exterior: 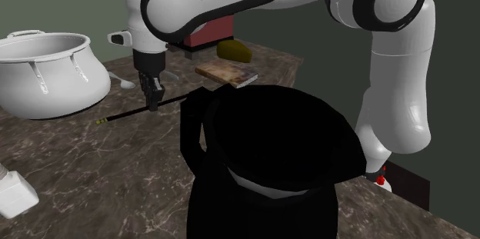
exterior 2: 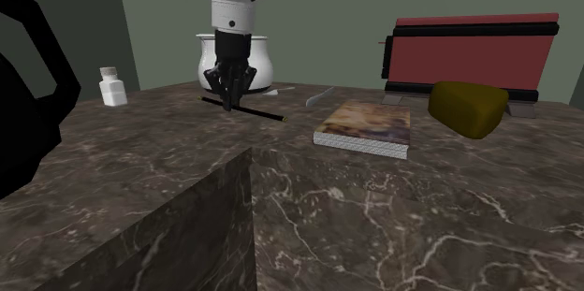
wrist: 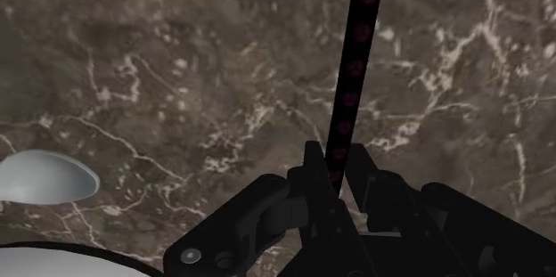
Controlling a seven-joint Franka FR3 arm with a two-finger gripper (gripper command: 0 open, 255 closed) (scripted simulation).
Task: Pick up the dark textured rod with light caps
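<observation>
Dark brown marble with pale veins for the surface (exterior: 69, 153), corner to corner. Up front in the shoulder view, a hulking black jug (exterior: 277, 168), pure silhouette. Off to that view's left, a big white pot (exterior: 46, 76), open-topped. At the back in the second exterior view, a red boxy appliance (exterior 2: 468, 55), an olive-yellow lump (exterior 2: 468, 107) just before it, then a book (exterior 2: 367, 128) lying flat. Smaller stuff: a white bottle (exterior 2: 113, 86) near the pot, and a pale spoon bowl (wrist: 44, 177) close beside the end effector in the wrist view.

And down to the business: the dark rod (exterior: 127, 115), thin, dotted along its length, lying low along the surface between pot and book, with one yellowish cap poking toward the shoulder view's left. Right over its middle stretch, the end effector (exterior: 156, 104), pointing straight down. In the wrist view, black fingers (wrist: 312, 173) pressed in from both sides, pinching the rod, its long axis running straight out from between them, square across the squeeze. No gap left to close, no sideways reach needed. Looks like a plain upward lift from here. Grip near the middle, so little risk of a tipping end, at a guess. Only one arm in play.
</observation>
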